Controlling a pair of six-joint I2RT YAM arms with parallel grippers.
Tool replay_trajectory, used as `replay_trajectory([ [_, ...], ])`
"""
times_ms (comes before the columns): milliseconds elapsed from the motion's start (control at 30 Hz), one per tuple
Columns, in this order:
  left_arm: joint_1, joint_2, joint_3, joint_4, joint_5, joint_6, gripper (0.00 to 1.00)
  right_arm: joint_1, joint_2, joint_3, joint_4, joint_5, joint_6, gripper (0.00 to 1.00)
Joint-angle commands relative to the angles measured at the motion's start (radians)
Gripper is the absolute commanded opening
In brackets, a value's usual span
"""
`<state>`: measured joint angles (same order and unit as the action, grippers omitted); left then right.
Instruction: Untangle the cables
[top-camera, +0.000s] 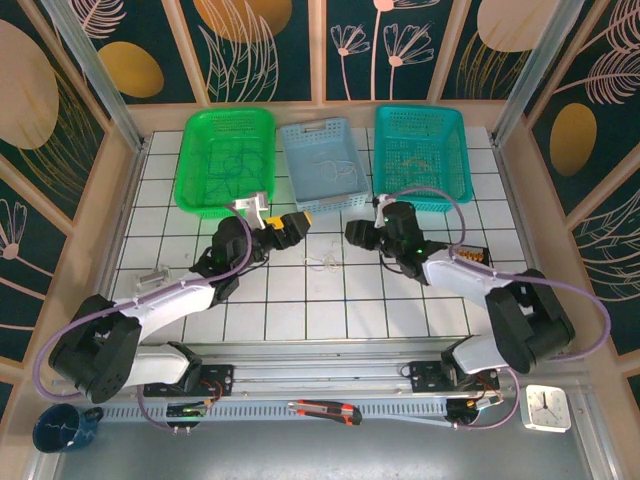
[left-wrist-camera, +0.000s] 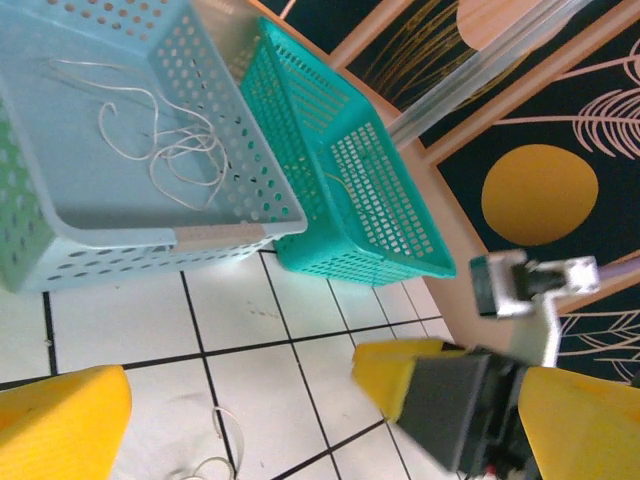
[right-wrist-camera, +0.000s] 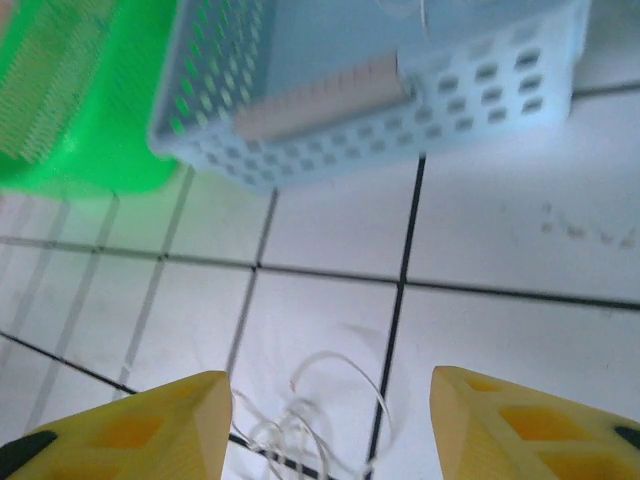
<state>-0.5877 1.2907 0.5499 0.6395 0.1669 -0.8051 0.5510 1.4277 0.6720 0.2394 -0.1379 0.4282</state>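
Both arms reach inward; left tool (top-camera: 292, 228) and right tool (top-camera: 357, 233) gape empty, cables (top-camera: 325, 263) lying on the tabletop (top-camera: 300, 310) between them.

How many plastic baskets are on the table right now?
3, side by side along the far edge: green basket on the left, light blue basket in the middle, teal basket on the right.

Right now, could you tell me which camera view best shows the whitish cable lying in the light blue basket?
The left wrist view: the whitish cable sprawls large and sharp on the floor of the basket. Top external shows it whole but tiny; the right wrist catches a blurred sliver past the rim.
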Motion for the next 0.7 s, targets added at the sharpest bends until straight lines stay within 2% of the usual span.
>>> replay_trajectory([
  [0,0.009,-0.018,0.024,-0.023,0.006,-0.011,0.99,0.049,0.070,0.011,-0.049,0.045,-0.090,0.52],
  [167,0.013,-0.015,0.024,-0.017,0.016,-0.023,0.99,0.108,0.168,0.063,-0.078,0.103,-0.143,0.48],
  [667,0.014,0.000,0.013,0.021,0.038,-0.043,0.99,0.111,0.305,0.174,-0.097,0.157,-0.199,0.48],
])
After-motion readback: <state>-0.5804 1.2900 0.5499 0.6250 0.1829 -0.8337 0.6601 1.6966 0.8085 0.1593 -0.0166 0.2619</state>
